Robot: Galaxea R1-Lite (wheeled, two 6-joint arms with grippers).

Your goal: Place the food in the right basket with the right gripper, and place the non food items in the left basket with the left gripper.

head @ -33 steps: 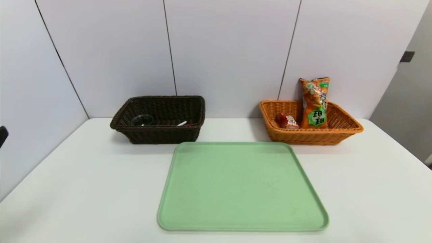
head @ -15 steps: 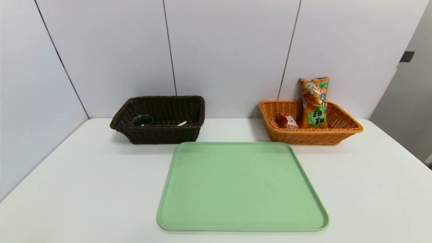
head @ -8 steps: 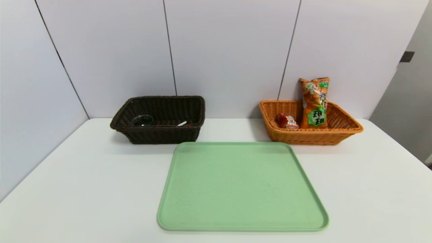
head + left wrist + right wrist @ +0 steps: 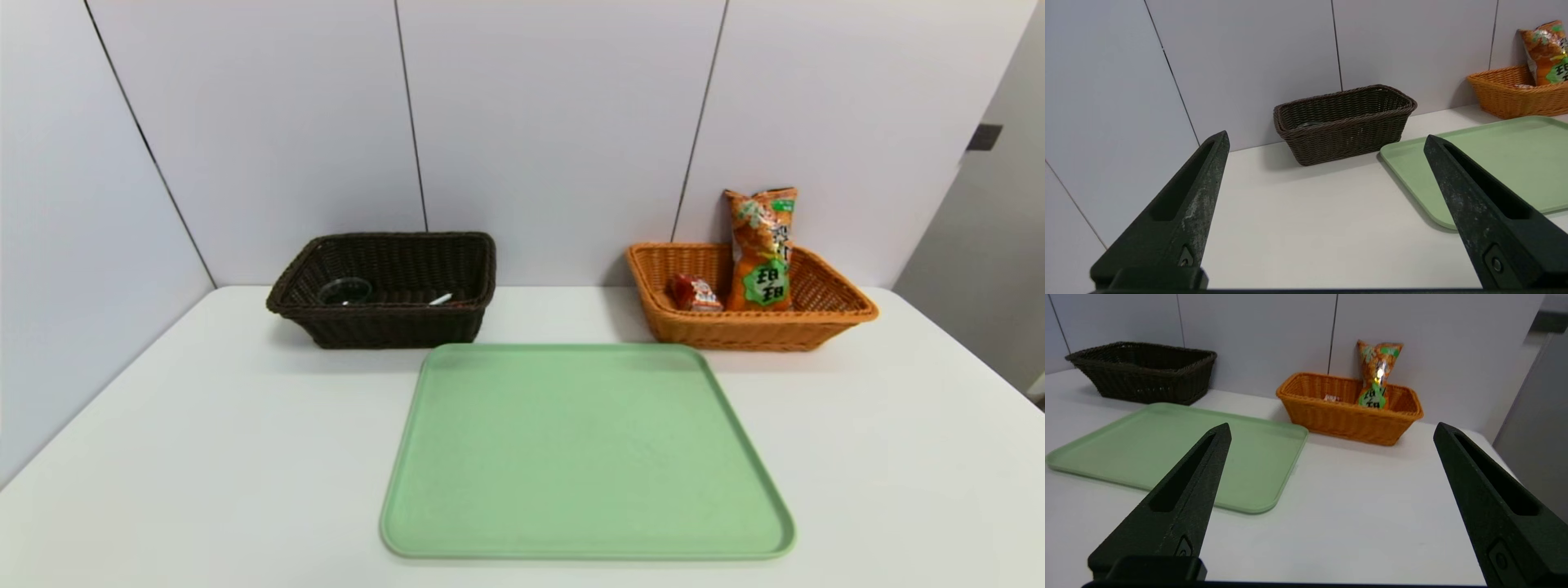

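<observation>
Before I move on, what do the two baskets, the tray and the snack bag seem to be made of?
Dark basket: woven strands, wicker or a plastic imitation, slightly glossy.
Orange basket: similar weave with a braided rim; cane or plastic, I can't tell.
Tray: probably moulded plastic, going by its smooth, even green and rounded lip.
Bag: likely thin plastic film, shiny, with creases and bright glints.

baskets (image 4: 408, 331): two, one dark brown, one orange; tray (image 4: 588, 449): one; snack bag (image 4: 763, 253): one, in the orange basket; red carton (image 4: 696, 293): one, same basket; clear cup (image 4: 344, 291): one, in the dark basket; white pen (image 4: 441, 300): one, same basket; table (image 4: 204, 457): one
</observation>
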